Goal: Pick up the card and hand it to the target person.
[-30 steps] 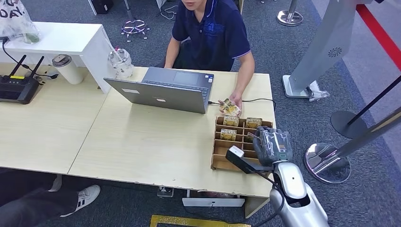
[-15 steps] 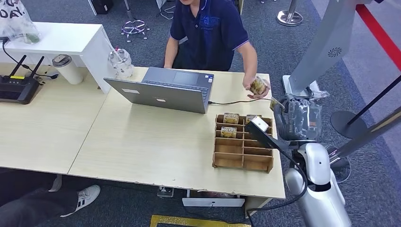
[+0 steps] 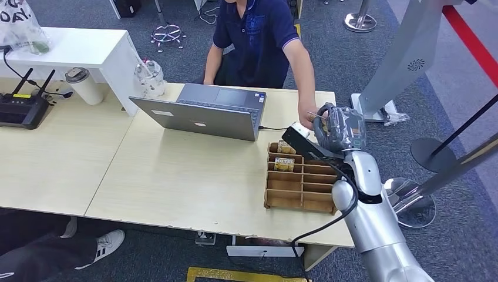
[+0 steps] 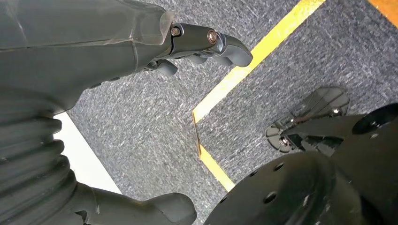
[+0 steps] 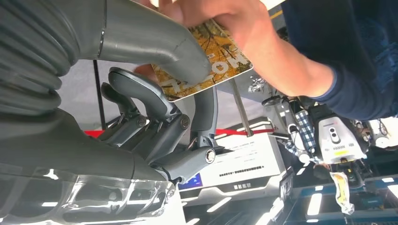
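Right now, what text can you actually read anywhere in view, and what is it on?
"DAY": end of a cut-off word on the clear bag on the white shelf.
Card pinched between the right hand and the person's hand: pale letters, partly covered, unreadable.
Cards in the wooden rack: too small.
White sign: print blurred.

Glossy printed card (image 5: 213, 56), brown cardboard organizer (image 3: 301, 191), matt pale-wood table (image 3: 176, 170) (smooth)

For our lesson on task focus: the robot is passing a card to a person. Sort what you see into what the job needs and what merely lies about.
Needed: card; right robot hand holding it; person's hand taking it; card tray.

Lying about: laptop; router; cup; stanchion base.
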Robot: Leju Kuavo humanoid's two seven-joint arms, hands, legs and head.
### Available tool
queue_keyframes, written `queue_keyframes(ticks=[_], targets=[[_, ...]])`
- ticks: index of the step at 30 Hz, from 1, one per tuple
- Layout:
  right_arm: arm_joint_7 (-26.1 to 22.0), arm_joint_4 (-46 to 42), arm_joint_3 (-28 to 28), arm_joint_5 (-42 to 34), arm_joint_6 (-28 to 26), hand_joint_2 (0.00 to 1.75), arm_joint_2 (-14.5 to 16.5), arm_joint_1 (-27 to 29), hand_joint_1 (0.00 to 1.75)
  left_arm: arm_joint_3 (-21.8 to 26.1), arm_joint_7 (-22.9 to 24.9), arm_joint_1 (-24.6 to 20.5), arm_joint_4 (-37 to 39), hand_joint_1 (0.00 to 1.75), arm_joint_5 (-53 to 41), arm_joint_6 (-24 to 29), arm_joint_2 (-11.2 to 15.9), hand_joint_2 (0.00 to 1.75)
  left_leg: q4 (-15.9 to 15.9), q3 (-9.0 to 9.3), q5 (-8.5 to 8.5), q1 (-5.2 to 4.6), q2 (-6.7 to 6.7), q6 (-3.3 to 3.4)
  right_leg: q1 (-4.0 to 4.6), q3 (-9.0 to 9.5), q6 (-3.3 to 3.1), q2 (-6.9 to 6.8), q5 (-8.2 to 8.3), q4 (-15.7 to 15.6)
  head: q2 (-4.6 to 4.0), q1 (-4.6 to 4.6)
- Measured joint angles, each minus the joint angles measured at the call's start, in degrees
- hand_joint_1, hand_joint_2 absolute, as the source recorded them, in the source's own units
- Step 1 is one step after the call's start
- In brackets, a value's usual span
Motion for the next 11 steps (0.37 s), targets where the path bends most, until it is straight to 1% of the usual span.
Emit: queue_keyframes(ticks=[2,3,4,6,11], targets=[[0.13,0.32,0.02,0.01,-0.74,1.75,0.68,-0.34,1.02,0.01,-0.41,-0.3,0.0,0.0,0.46,0.95,0.03,1.75,0.0,-0.01,0.01,-0.01,-0.02,0.01,0.0,0.0,0.0,-0.01,0.0,0.0,0.0,0.01],[0.28,-0.02,0.03,-0.02,-0.83,1.75,0.95,-0.39,0.62,0.0,-0.63,-0.53,0.0,0.0,0.79,1.36,0.07,1.75,0.0,-0.01,0.01,-0.01,-0.03,0.01,-0.01,0.0,0.01,-0.02,0.0,0.0,0.0,0.01],[0.44,-0.61,0.03,-0.08,-0.73,1.75,1.15,-0.37,0.28,0.0,-0.77,-0.8,0.0,0.0,1.11,1.62,0.13,1.75,0.0,-0.02,0.01,-0.01,-0.03,0.01,-0.01,0.0,0.01,-0.02,0.0,0.0,0.0,0.01],[0.49,-2.37,0.04,-0.69,-0.01,1.75,1.38,-0.09,0.0,0.01,-0.89,-1.25,0.0,0.0,1.85,1.79,0.27,1.75,0.0,-0.01,0.0,-0.01,-0.03,0.01,-0.01,0.0,0.01,-0.02,0.0,0.0,0.0,0.0],[-1.36,-9.09,-0.04,-6.36,2.71,1.75,1.41,3.36,0.0,0.01,-0.74,-1.17,0.0,0.0,4.18,0.85,0.39,1.75,0.0,-0.01,-0.03,-0.01,-0.02,0.01,0.0,-0.01,0.02,-0.02,-0.02,-0.02,0.0,-0.01]])
